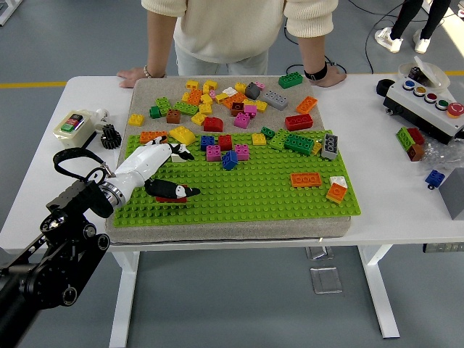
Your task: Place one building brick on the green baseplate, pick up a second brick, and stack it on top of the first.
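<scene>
I've got the left hand (161, 172) low over the baseplate's (254, 199) left end, thumb and fingers spread apart, the thumb over a red brick (172, 197) that sits against the studs near the front-left corner. It looks light, hard and slick, so I'd grip its long sides and press straight down. There's open green toward the front edge and middle; the loose bricks (232, 98) crowd the back edge, where a person's hands (133, 75) rest.
</scene>
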Controlling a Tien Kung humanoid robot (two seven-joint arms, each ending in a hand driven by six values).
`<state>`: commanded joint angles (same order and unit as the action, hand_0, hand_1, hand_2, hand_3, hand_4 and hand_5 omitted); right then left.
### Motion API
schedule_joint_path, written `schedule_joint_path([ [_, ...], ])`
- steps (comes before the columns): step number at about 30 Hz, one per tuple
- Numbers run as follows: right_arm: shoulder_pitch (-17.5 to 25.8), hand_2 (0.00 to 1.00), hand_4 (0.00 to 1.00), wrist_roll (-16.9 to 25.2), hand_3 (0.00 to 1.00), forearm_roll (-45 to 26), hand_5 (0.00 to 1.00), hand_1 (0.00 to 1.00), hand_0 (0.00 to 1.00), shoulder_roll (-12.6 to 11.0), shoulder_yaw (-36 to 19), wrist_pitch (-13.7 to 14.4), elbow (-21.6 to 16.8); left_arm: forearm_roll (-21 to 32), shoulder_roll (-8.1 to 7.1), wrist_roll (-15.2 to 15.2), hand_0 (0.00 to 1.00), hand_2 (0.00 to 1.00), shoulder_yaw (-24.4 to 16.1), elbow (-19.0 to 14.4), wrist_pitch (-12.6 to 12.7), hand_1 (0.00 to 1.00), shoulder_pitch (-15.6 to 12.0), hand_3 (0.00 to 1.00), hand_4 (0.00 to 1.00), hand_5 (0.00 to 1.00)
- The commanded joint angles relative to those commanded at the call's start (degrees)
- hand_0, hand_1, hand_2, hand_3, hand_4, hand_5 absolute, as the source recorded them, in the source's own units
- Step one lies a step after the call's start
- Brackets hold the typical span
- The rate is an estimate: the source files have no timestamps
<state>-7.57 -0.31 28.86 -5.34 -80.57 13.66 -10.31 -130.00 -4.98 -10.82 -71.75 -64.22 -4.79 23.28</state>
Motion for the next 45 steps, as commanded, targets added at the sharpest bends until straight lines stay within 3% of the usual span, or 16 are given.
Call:
schedule_joint_path([
  [2,-0.07,0.716,0.918,0.08,0.595,-0.02,0.495,0.667,0.740,0.02,0.05,0.02,0.00,0.00,-0.29,-0.44,0.998,0.735,0.51,-0.64,-0.54,0.802,-0.50,0.628,0.998,0.558],
  [3,-0.06,0.717,0.918,0.07,0.594,-0.01,0.495,0.667,0.739,0.03,0.07,-0.01,0.00,0.00,-0.41,-0.67,0.998,0.767,0.73,-0.85,-0.80,0.842,-0.70,0.635,0.998,0.677],
  [14,-0.10,0.716,0.918,-0.31,0.594,0.08,0.495,0.667,0.740,-0.06,-0.06,-0.44,0.00,0.00,-1.55,-3.88,0.998,0.810,1.93,-0.41,-2.52,0.880,-1.56,0.630,0.998,0.703],
  [15,-0.09,0.716,0.918,-0.33,0.594,0.08,0.495,0.666,0.739,-0.07,-0.11,-0.48,0.00,0.00,-1.63,-4.03,0.998,0.831,1.81,-0.49,-2.52,0.911,-1.66,0.638,0.998,0.756],
  [20,-0.02,0.716,0.918,-0.37,0.594,0.11,0.495,0.666,0.739,-0.06,-0.33,-0.66,0.00,0.00,-1.91,-4.51,0.998,0.831,1.52,-0.40,-2.50,0.911,-1.87,0.638,0.998,0.756],
  [21,-0.03,0.716,0.918,-0.36,0.594,0.11,0.494,0.666,0.739,-0.05,-0.36,-0.66,0.00,0.00,-1.97,-4.63,0.998,0.878,1.46,-0.21,-2.38,0.948,-1.87,0.639,0.998,0.791],
  [45,-0.12,0.714,0.917,-0.28,0.593,-0.06,0.493,0.666,0.739,0.01,-0.63,-0.65,0.00,0.00,-1.96,-5.46,0.998,0.902,1.91,2.67,-1.49,0.973,-2.10,0.638,0.998,0.816],
])
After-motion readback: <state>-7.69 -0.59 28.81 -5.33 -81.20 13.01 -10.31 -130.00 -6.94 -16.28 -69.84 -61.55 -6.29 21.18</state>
